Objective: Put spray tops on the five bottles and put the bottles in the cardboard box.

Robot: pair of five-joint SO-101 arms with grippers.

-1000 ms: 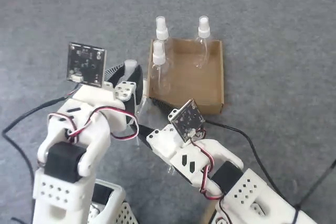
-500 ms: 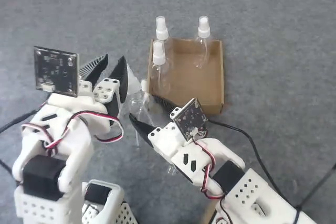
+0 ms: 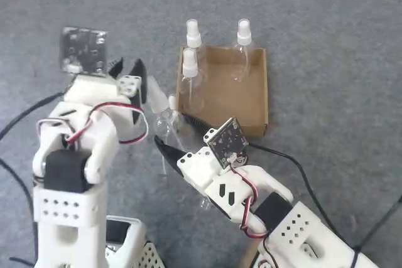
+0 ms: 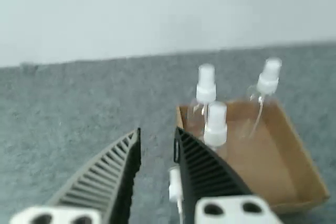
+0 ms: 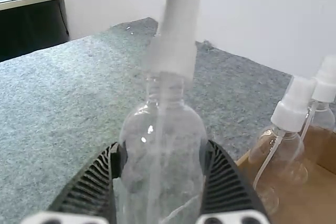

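The right end effector (image 5: 163, 156) pinches a clear bottle (image 5: 161, 129) around its belly, just outside the box (image 3: 256, 101), by its near-left corner. A spray top (image 5: 176, 30) sits on the neck, but I can't tell whether it is fully seated. The left end effector (image 4: 157, 134) hangs spread and empty, a little farther left of the box. Three capped bottles (image 3: 190, 73) stand inside the box, along its far and left walls.

Risks: a loose top could tip off onto the worktop (image 3: 326, 42) during the carry. The smooth bottle could twist or slip in the pinch. Swung in low, it could catch the box wall or topple the nearest standing bottle.
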